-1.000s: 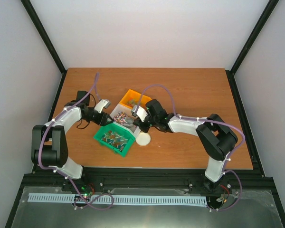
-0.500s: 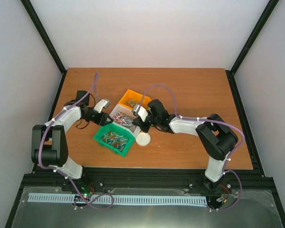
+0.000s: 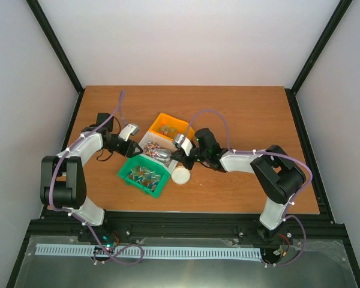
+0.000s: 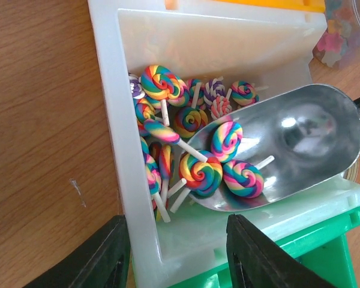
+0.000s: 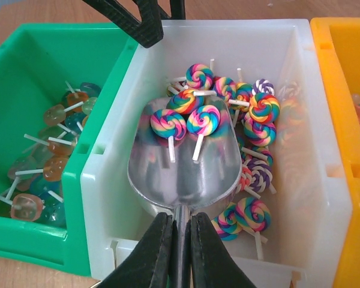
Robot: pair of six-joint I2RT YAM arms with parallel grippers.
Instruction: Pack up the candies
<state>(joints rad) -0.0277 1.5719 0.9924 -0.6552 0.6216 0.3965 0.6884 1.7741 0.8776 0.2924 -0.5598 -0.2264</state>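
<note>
The candies are small rainbow swirl lollipops heaped in a white bin, which also shows in the top view. My right gripper is shut on the handle of a silver scoop that lies in the white bin with three lollipops at its mouth. My left gripper is open, its fingers astride the white bin's corner wall. In the top view the left gripper and the right gripper face each other across the bin.
A green bin with translucent lollipops touches the white bin's side and shows in the top view. An orange bin with candy sits behind. A white round object lies on the table beside the green bin. A clear container holds small candies.
My right arm has drawn back to the right a little, with the scoop still in the white bin. The left arm has barely moved.
</note>
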